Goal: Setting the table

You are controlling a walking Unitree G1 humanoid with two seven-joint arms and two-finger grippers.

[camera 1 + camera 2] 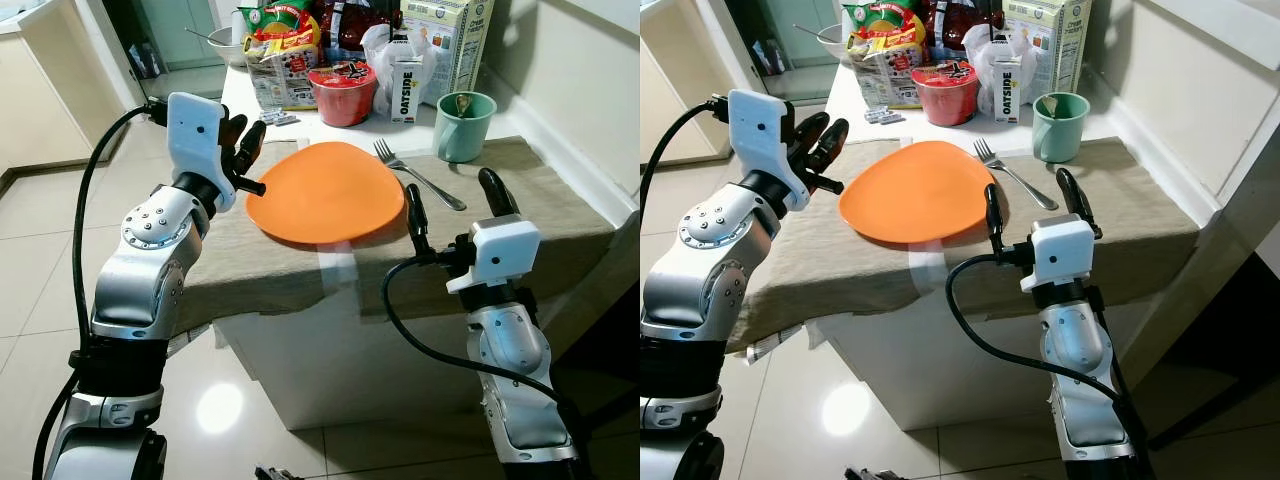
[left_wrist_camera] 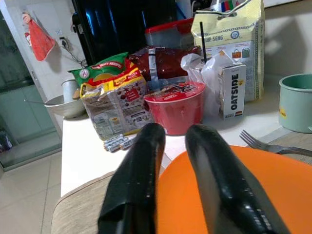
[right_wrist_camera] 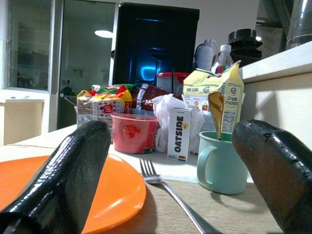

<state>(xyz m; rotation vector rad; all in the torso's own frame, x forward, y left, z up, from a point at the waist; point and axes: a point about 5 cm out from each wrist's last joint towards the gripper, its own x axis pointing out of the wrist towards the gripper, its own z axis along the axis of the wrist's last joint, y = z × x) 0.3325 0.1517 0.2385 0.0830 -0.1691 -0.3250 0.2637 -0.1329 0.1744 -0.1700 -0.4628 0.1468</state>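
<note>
A: Two claws are up at the desk (image 1: pixel 560 215), one on each side of the plate (image 1: pixel 325 192). Which one gets the fork (image 1: pixel 418 176)?

B: The right claw (image 1: pixel 455 205), I'd judge. The fork lies just right of the plate, tines toward the far clutter, handle running back and rightward toward the desk's near edge. Its handle end stops just ahead of that claw, roughly between the two spread fingers.

A: So the claw is released?

B: Yes, fingers wide apart, gripping nothing. In the right wrist view the fork runs up the gap between them, with the plate off to one side and the mug (image 3: pixel 219 163) to the other.

A: And the left claw (image 1: pixel 243 143)?

B: At the plate's left rim, on the far side of the plate from the fork. Fingers nearly together with a slim gap, nothing between them; the plate's edge sits just beyond the tips.

A: Anything near the fork to mind?

B: The mug stands beyond the plate's right side, near the tines but apart. The handle end is free, but the claw must come down and tip downward to reach it, as the fork lies flat on the cloth (image 1: pixel 250 255) and the long axis is slightly skew to the claw.
</note>
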